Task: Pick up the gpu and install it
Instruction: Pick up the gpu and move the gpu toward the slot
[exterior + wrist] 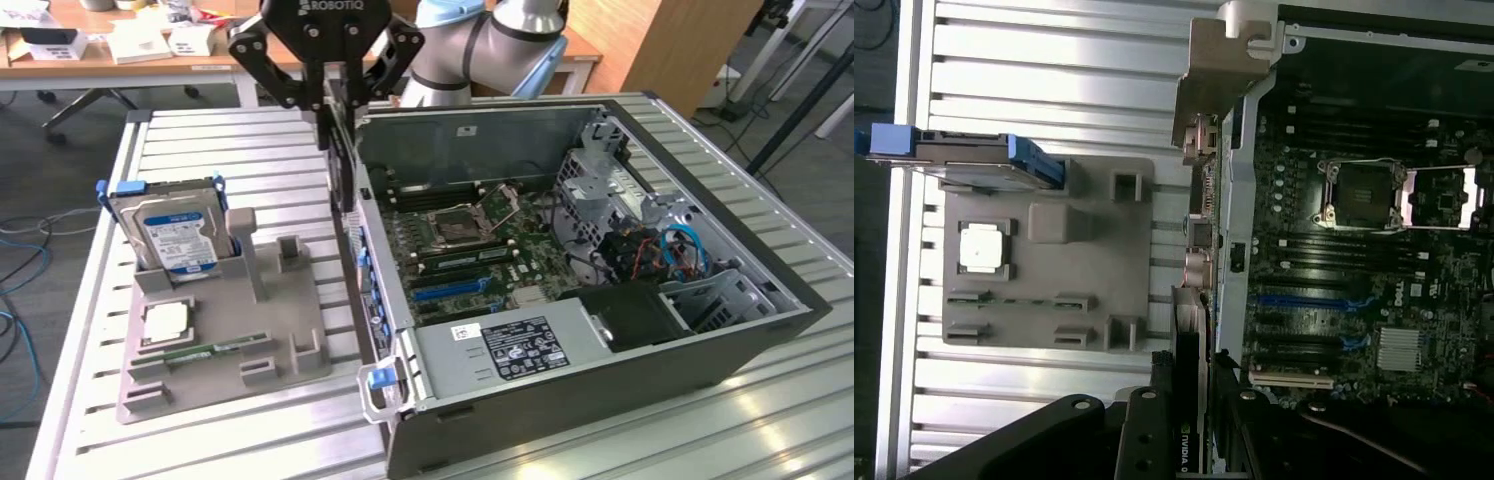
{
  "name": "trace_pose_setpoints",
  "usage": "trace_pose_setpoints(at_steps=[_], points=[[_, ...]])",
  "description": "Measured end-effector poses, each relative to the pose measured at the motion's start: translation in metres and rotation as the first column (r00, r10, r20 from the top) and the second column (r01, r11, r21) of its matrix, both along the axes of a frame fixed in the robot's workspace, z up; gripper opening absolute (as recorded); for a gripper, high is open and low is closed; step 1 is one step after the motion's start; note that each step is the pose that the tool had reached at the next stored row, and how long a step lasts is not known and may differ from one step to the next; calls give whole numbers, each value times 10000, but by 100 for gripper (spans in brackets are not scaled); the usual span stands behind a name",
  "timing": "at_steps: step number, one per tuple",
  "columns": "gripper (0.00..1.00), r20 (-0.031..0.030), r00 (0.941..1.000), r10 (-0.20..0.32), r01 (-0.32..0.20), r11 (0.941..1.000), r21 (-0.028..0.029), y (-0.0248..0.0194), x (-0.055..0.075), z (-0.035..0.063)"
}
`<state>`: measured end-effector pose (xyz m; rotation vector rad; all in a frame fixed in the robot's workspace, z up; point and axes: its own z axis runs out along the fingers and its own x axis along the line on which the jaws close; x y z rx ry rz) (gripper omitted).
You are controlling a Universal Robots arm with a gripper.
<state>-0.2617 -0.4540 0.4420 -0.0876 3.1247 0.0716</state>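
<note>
Your gripper [340,105] pinches the gpu [343,165] between narrowed fingers. The card hangs edge-on below them, long axis downward, just above the computer case [601,400] wall at the exterior view's left. The blue slots [447,288] lie inside, past that wall.

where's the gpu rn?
Clamped in the gripper, the gpu hangs edge-on by the computer case wall at the exterior view's left, beside the grey fixture.

gpu [344,175] top hidden between the jaws, arm [501,40] cropped at exterior view's top
</note>
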Motion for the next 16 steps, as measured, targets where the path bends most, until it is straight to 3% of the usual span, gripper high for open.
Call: trace_pose_setpoints(at_steps=[16], points=[[26,-1,10000,-7,7,10000,-1,-11,502,0]])
